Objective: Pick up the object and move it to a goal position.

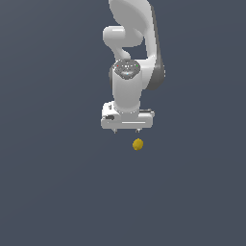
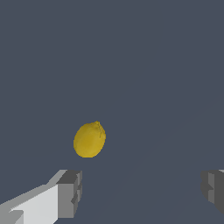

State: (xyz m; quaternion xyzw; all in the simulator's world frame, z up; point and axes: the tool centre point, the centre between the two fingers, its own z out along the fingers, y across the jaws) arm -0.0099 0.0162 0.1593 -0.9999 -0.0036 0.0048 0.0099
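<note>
gripper [image 1: 126, 130]: white Panda hand pointing straight down, spread wide with nothing between the fingers. In the exterior view you only get two little stubs poking out under the flat white hand body.
gripper, wrist view [image 2: 142, 193]: same story here, the two grey pads sit far apart on opposite sides of the picture, with plain floor between them.
fingers [image 2: 69, 194]: blocky grey tips. One has a white link leading up to it, the other [image 2: 213, 189] is partly cut off at the picture's edge.
contact: none that I can see. Both pads are clear of the yellow thing.
object [image 2: 89, 139]: small mustard-yellow thing, kinda lemon-shaped up close, with a little nub at one end. It lies on the floor near the pad with the white link, but outside the gap rather than between the pads.
object, exterior view [image 1: 138, 144]: tiny yellow blob just below the hand and a bit toward the exterior view's right of its middle, roughly under the stub on that side. Way smaller than the hand.
height: can't really tell how far the tips hang above the floor, but there's a visible gap between them and the yellow thing.
arm [image 1: 129, 53]: chunky white links with a dark grey section, coming down from the top of the exterior view. A round grey joint cap faces the camera above the wrist.
floor [image 1: 53, 182]: flat dark slate-blue surface filling both views.
</note>
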